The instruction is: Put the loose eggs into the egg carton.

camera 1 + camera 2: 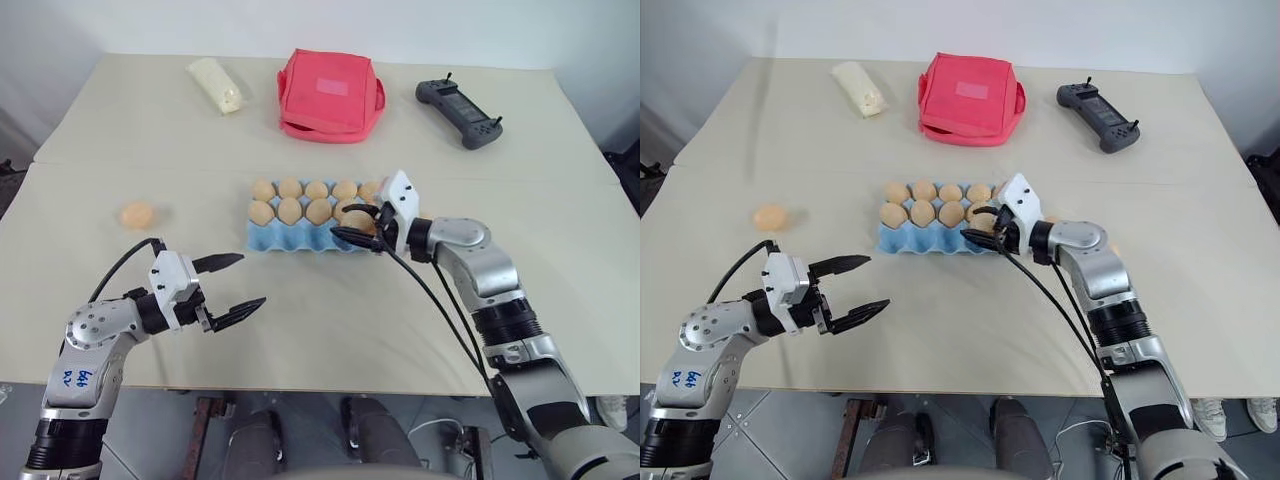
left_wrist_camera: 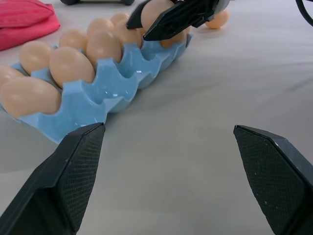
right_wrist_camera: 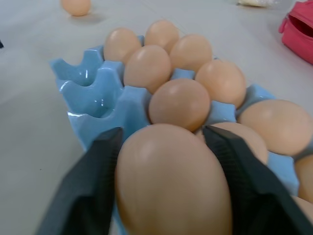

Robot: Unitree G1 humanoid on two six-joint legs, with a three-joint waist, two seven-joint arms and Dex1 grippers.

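Observation:
The light blue egg carton (image 1: 296, 241) lies mid-table with several tan eggs in its far cups. Its near row of cups (image 3: 87, 83) is mostly bare. My right gripper (image 1: 356, 224) hovers over the carton's right end, shut on an egg (image 3: 171, 181) that sits between its black fingers (image 3: 93, 186). One loose egg (image 1: 137, 214) rests on the table far to the carton's left. Another egg (image 2: 217, 18) lies on the table just beyond the carton's right end. My left gripper (image 1: 234, 284) hangs open and empty near the table's front, short of the carton.
A red fabric pouch (image 1: 330, 95) sits at the back centre, with a cream-white packet (image 1: 216, 84) to its left. A black handheld controller (image 1: 458, 113) lies at the back right. The table's front edge runs just below my left gripper.

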